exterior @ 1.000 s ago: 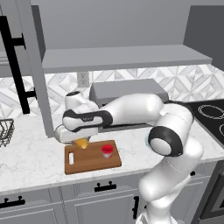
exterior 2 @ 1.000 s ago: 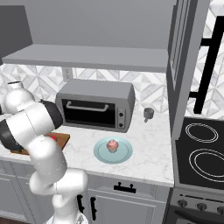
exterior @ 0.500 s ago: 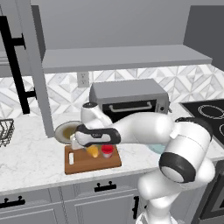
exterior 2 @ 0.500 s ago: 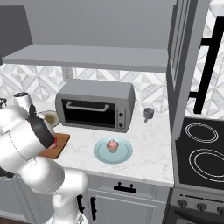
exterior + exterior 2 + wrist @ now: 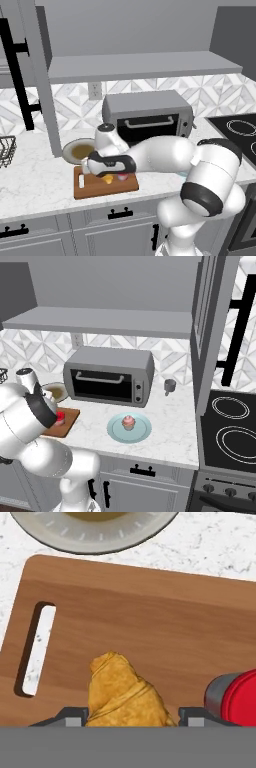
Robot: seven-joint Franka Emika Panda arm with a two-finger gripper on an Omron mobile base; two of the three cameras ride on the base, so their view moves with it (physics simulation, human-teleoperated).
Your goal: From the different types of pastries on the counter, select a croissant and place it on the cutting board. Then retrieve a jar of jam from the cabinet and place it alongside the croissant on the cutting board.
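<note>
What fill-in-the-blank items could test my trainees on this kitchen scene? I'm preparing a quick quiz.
1. The croissant lies on the ____.
2. The jar of jam has a ____ lid.
3. The cupcake sits on a pale blue ____.
4. Behind the cutting board stands a grey toaster ____.

Missing words: cutting board; red; plate; oven

Golden-yellow flaky croissant (image 5: 124, 694) is showing darker brown creases, sitting right at the fingertips. Brown wood-grain rectangular cutting board (image 5: 150, 622) under it is carrying a white slot at one end. Red-lidded squat jam jar (image 5: 239, 697) beside the fingers is showing a greyish translucent body. Pale grey round plate (image 5: 90, 534) beyond the board is showing a tan centre. White marbled stone counter (image 5: 35, 185) is speckling grey. Pink-frosted cupcake (image 5: 128, 421) far off is sitting on a pale blue-green plate (image 5: 142, 432).
</note>
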